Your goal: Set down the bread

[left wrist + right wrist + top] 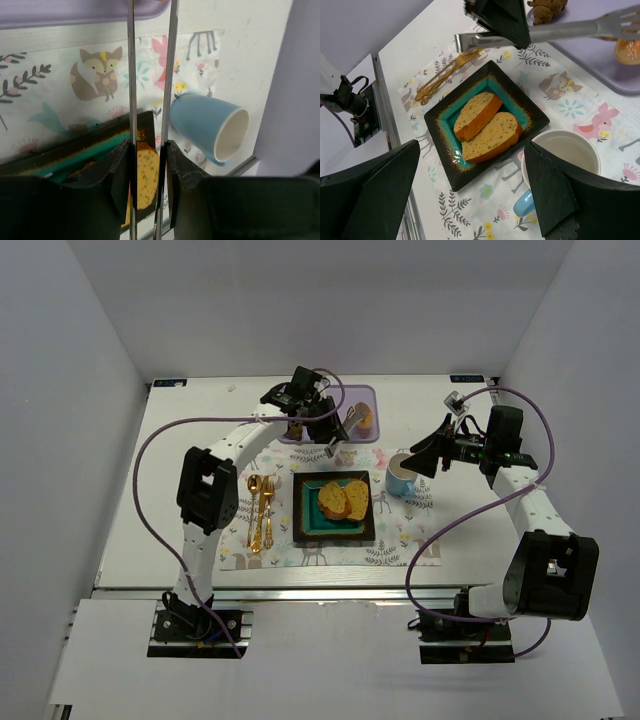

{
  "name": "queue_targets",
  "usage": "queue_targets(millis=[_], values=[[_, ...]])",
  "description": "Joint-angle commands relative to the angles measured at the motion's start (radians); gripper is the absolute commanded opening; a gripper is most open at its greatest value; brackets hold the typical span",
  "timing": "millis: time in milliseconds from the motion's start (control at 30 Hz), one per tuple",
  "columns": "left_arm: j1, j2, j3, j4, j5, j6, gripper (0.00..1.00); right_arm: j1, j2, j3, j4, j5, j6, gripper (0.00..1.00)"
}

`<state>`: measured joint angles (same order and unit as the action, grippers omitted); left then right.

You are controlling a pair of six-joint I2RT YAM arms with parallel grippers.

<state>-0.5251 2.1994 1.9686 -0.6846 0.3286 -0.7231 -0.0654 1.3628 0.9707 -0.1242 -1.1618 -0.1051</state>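
Two bread slices [333, 501] [477, 115] lie side by side on the square teal plate [300, 512] [445, 120]. My left gripper [322, 428] [149, 150] is shut on metal tongs [131, 75] [570, 31], squeezing both blades. The tongs reach toward the purple tray [360, 395] [590, 65], their slotted tips beside an orange bread piece [365, 418] [627, 50]. Nothing shows between the blades in the left wrist view. My right gripper [425, 458] [472, 145] hangs open above the mat, next to the blue cup [401, 475] [565, 150], holding nothing.
A patterned placemat [400, 540] lies under the plate and cup. Gold cutlery [260, 510] [447, 72] rests on it left of the plate. A brown food piece [547, 7] sits in the tray. White walls enclose the table on three sides.
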Motion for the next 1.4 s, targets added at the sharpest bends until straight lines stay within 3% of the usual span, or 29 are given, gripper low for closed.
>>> queue_targets(millis=[0, 67, 167, 333, 533, 733, 1000, 1100, 1133, 1167, 1200, 1367], values=[[0.007, -0.199, -0.048, 0.085, 0.004, 0.004, 0.15, -0.007, -0.018, 0.000, 0.011, -0.027, -0.007, 0.89], [0.007, -0.284, -0.095, 0.086, 0.007, 0.017, 0.14, -0.007, -0.019, 0.003, 0.009, -0.026, -0.007, 0.89], [0.007, -0.401, -0.270, 0.083, -0.002, 0.030, 0.12, -0.008, -0.018, 0.003, 0.008, -0.027, -0.008, 0.90], [0.017, -0.729, -0.665, 0.039, -0.006, 0.010, 0.12, -0.008, -0.014, 0.002, 0.011, -0.030, -0.007, 0.89], [0.030, -1.007, -0.943, -0.001, -0.014, -0.050, 0.10, -0.004, -0.008, 0.008, 0.012, -0.032, -0.005, 0.89], [0.031, -1.023, -1.028, 0.003, -0.016, -0.059, 0.11, 0.004, -0.008, 0.022, 0.003, -0.033, -0.005, 0.89], [0.065, -0.974, -1.022, -0.003, -0.062, -0.059, 0.11, 0.006, -0.018, 0.029, -0.035, -0.033, -0.031, 0.89], [0.066, -0.965, -1.016, -0.024, -0.062, -0.044, 0.20, 0.006, -0.018, 0.028, -0.040, -0.033, -0.031, 0.89], [0.066, -0.965, -1.013, -0.030, -0.063, -0.041, 0.26, 0.006, -0.016, 0.028, -0.040, -0.033, -0.031, 0.89], [0.066, -0.966, -1.011, -0.035, -0.063, -0.038, 0.40, 0.007, -0.016, 0.028, -0.041, -0.033, -0.031, 0.89], [0.068, -0.975, -1.011, -0.041, -0.066, -0.038, 0.45, 0.006, -0.016, 0.028, -0.040, -0.033, -0.031, 0.89], [0.068, -1.000, -1.001, -0.052, -0.065, -0.035, 0.53, 0.006, -0.007, 0.036, -0.034, -0.033, -0.028, 0.90]])
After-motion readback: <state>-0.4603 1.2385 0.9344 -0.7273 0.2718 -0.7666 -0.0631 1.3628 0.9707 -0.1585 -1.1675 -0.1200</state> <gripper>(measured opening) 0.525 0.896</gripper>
